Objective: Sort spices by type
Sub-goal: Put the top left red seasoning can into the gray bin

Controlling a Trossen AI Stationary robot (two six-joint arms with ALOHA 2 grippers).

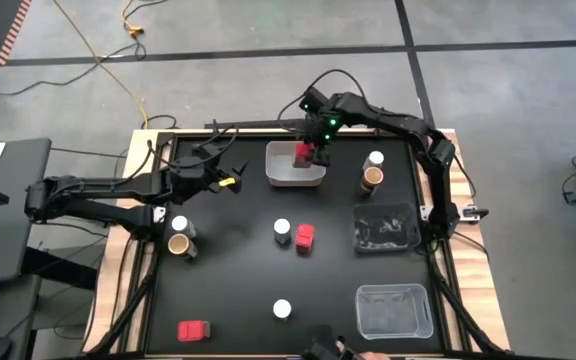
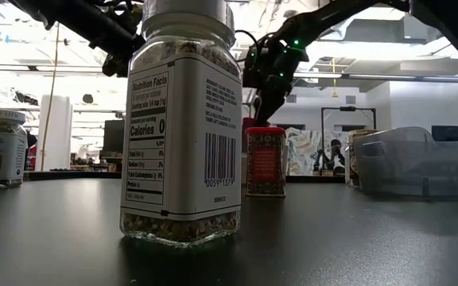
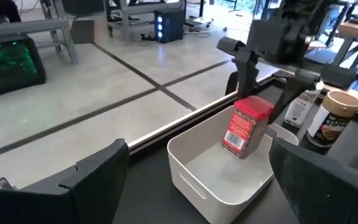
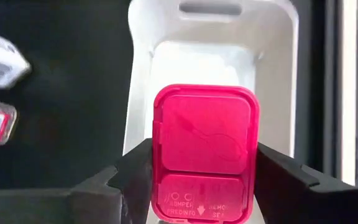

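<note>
Red box [image 3: 246, 126] hangs in right pincer [image 4: 202, 163] over white bin [image 1: 295, 178].

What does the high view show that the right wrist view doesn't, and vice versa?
High only: the left gripper open and waiting left of the white bin, two more red boxes loose on the table, scattered white-lidded jars, and two clear bins at the right side. Right wrist only: the held red box's lid close up, with a finger pressed on either side. Both: the right gripper shut on a red box above the white bin.
</note>
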